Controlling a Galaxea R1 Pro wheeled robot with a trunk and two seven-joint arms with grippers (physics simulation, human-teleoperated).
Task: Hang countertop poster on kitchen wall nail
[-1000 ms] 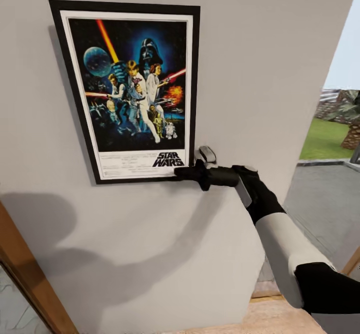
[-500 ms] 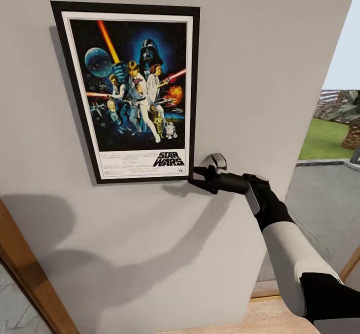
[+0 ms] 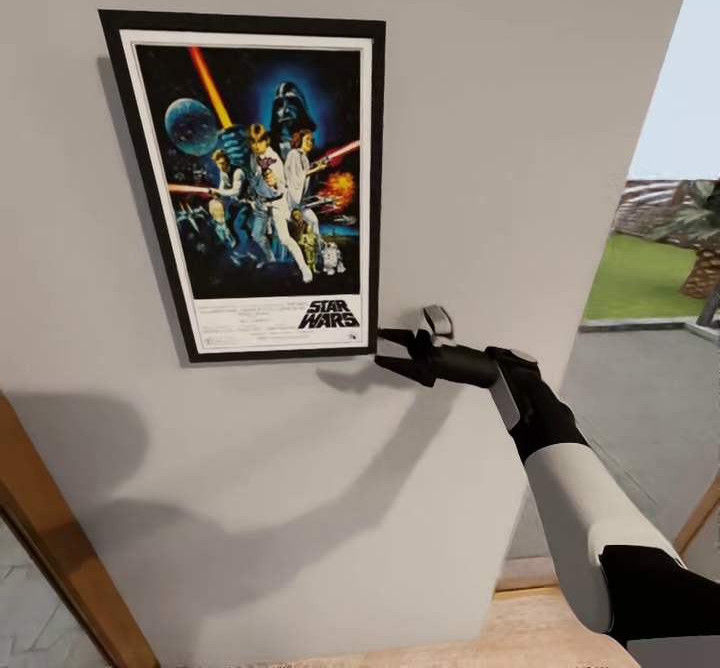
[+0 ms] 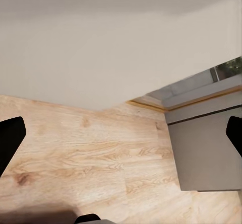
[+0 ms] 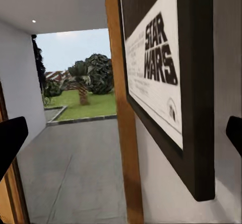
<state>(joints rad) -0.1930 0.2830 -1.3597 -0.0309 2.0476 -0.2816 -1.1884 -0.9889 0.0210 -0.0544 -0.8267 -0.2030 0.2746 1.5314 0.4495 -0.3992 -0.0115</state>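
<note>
The Star Wars poster (image 3: 250, 178) hangs upright and flat against the grey wall (image 3: 480, 148), black frame and white border in full view. My right gripper (image 3: 383, 350) stands open just right of the poster's lower right corner, a small gap away, with nothing between its fingers. From the right wrist camera, the poster's lower corner (image 5: 161, 78) with the black title is close up between the spread fingertips (image 5: 11, 136). My left gripper (image 4: 121, 133) is open over the light wooden floor (image 4: 75, 153), holding nothing. The kitchen countertop is out of view.
A wooden door frame (image 3: 50, 528) runs up the lower left. To the right of the wall an opening leads to grey paving (image 3: 640, 418) and a lawn (image 3: 640, 278). A grey block (image 4: 206, 153) stands on the floor below the left arm.
My right gripper let go of the poster's lower right corner, opened, and drew back a little to the right. The poster stays on the wall. The head view shifted slightly.
</note>
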